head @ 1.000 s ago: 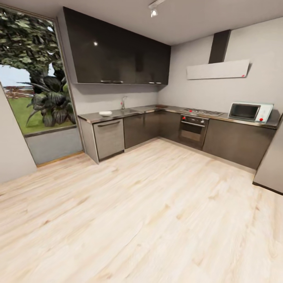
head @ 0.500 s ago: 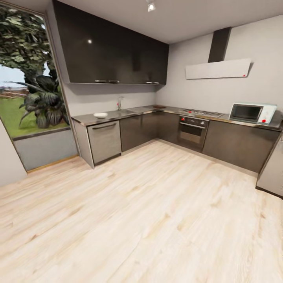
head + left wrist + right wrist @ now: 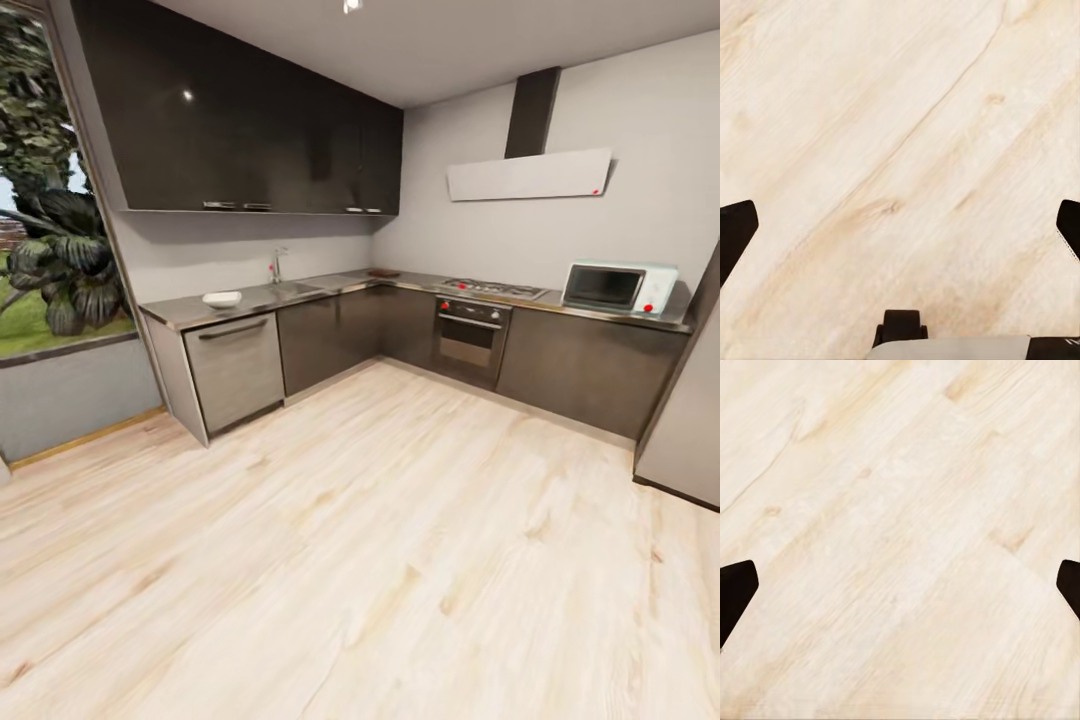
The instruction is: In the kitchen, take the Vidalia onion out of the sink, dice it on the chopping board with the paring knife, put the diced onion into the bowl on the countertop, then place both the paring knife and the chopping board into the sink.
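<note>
Robot stands well back on the wood floor (image 3: pixel 400 560); both claws, left (image 3: pixel 900 225) and right (image 3: pixel 900 585), are spread wide and empty. The bowl (image 3: pixel 222 298) sits on the surface (image 3: pixel 180 312) beside the sink (image 3: pixel 290 290), whose basin interior is hidden, so the onion is unconfirmed. Risk: a skewed approach could clip the lower cabinets.

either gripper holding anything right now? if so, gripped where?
Nothing held. Left gripper and right gripper both have their fingertips spread wide apart, with bare wood floor between them.

The left gripper (image 3: pixel 900 232) has black, wedge-shaped fingers (image 3: pixel 735 232) with angled tips, a small black block between them and a pale grey housing edge. The right gripper (image 3: pixel 900 592) has matching black fingers (image 3: pixel 735 589).
</note>
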### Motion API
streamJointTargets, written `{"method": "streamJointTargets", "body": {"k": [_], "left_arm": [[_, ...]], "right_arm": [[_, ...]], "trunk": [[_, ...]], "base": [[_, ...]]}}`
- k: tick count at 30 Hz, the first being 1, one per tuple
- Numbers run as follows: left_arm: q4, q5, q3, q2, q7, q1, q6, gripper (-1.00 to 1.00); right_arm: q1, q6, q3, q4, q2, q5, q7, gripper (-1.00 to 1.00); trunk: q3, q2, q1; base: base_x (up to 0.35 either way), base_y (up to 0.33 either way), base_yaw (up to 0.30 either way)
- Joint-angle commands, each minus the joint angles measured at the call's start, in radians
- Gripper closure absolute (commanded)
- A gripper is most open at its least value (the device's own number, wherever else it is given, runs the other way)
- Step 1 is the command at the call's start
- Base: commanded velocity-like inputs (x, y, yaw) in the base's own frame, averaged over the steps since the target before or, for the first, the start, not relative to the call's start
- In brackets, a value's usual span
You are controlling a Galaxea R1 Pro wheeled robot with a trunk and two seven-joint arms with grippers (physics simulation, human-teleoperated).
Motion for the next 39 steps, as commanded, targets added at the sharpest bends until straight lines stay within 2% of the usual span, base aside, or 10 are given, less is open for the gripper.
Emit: {"method": "streamJointTargets", "body": {"k": [1,25,39], "left_arm": [[-0.001,0.001,0.001,0.000,0.000,0.000,-0.002,-1.00],[0.001,0.001,-0.001,0.000,0.001,0.000,0.000,-1.00],[0.001,0.001,-0.001,0.000,0.001,0.000,-0.001,-1.00]], "right_arm": [[0.000,-0.003,0.000,0.001,0.000,0.001,-0.001,-1.00],[-0.001,-0.003,0.001,0.001,0.000,0.001,-0.001,-1.00],[0.000,-0.003,0.001,0.001,0.000,0.000,-0.001,-1.00]], "trunk": [[-0.001,0.000,0.001],[-0.001,0.000,0.001],[0.004,0.000,0.001]], "base": [[0.345,0.000,-0.008],[0.345,0.000,-0.002],[0.345,0.000,-0.217]]}}
